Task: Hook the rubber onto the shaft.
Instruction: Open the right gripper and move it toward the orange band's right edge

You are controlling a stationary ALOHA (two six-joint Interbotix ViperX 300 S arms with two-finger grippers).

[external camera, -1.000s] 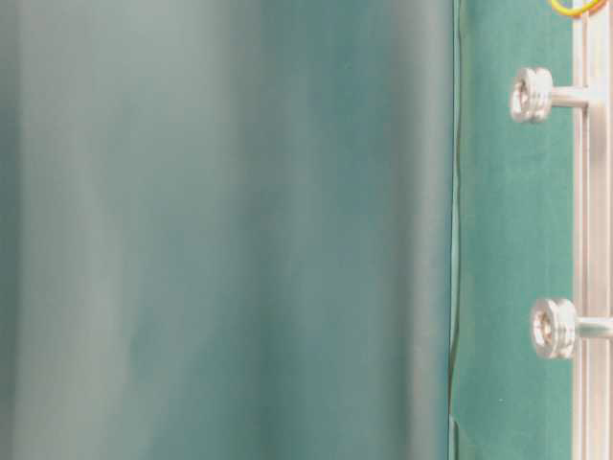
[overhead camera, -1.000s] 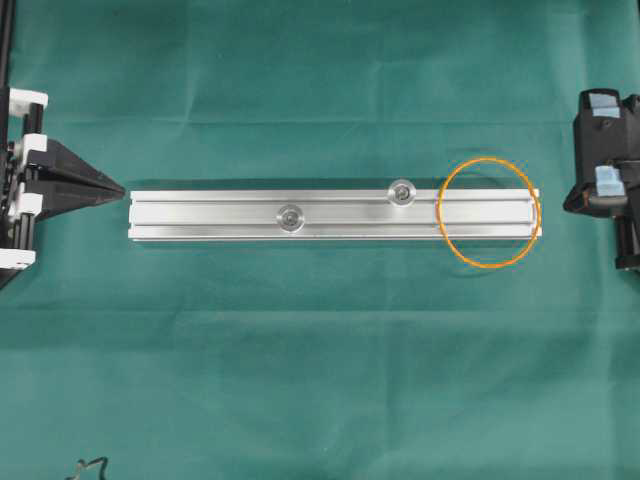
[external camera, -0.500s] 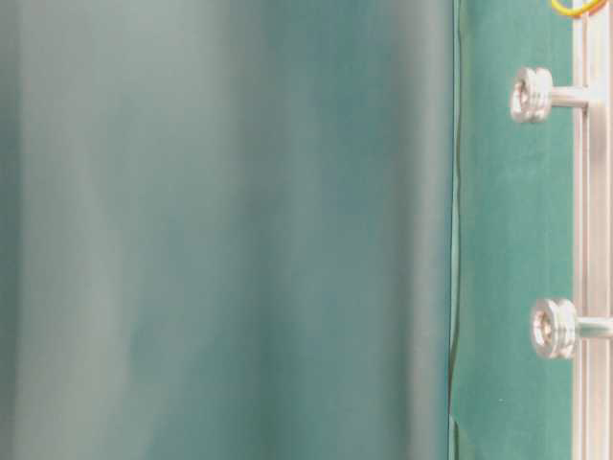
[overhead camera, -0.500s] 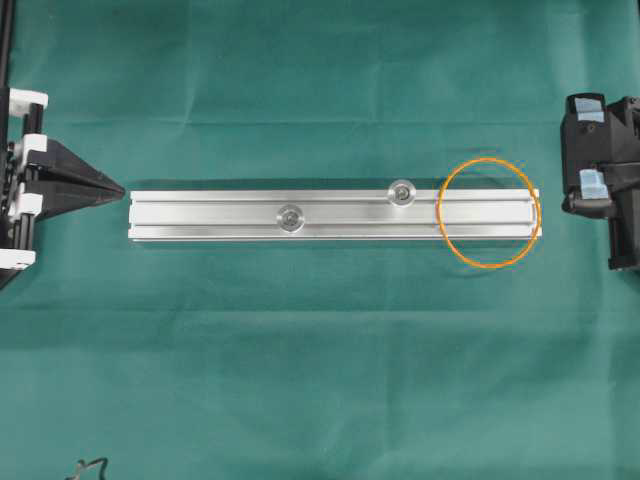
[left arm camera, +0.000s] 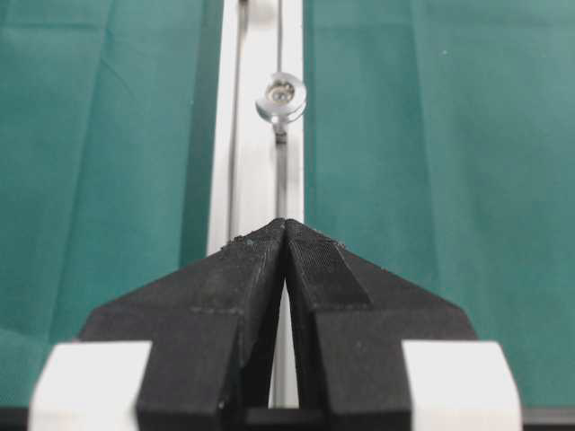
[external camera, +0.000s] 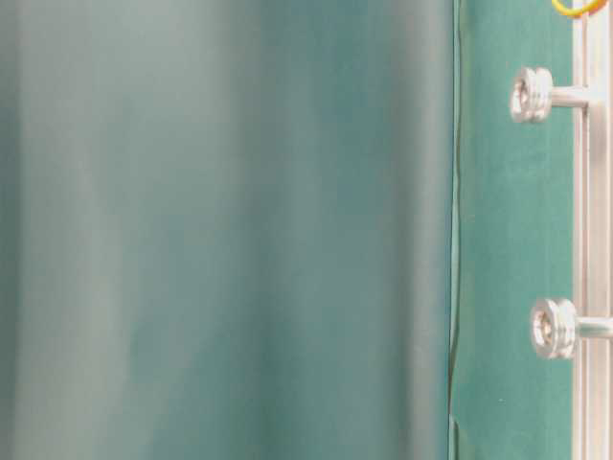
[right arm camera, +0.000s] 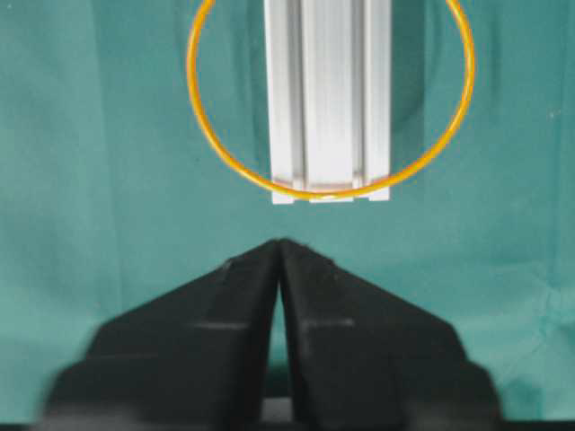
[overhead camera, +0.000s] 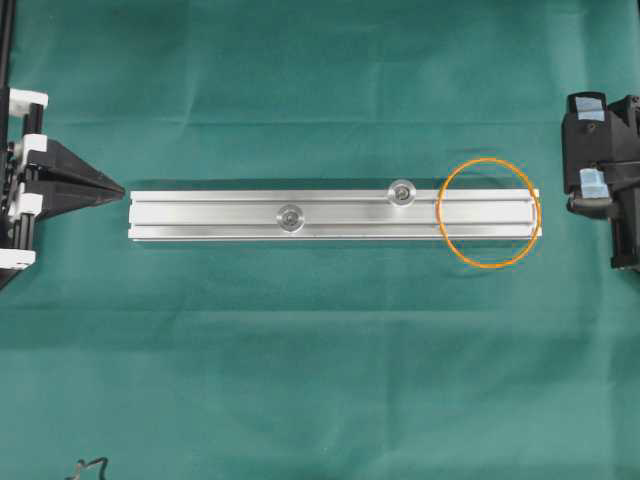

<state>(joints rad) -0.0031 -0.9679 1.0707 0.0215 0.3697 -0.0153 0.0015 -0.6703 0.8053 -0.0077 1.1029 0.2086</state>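
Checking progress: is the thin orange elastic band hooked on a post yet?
Not hooked. The thin orange elastic band lies loose across the silver aluminium rail's end, clear of both round-headed metal posts.

Green cloth-covered counter [overhead camera: 320, 380] fills the overhead view, lightly creased. A long silver aluminium rail [overhead camera: 220, 215] lies flat across its middle, running left to right. A thin orange elastic loop [overhead camera: 446, 242] lies draped over the rail's right end, spilling onto the cloth on both sides.

Rubber [right arm camera: 208, 126] drapes rail [right arm camera: 329, 99] end (gripper [right arm camera: 278, 244] seemingly closed).
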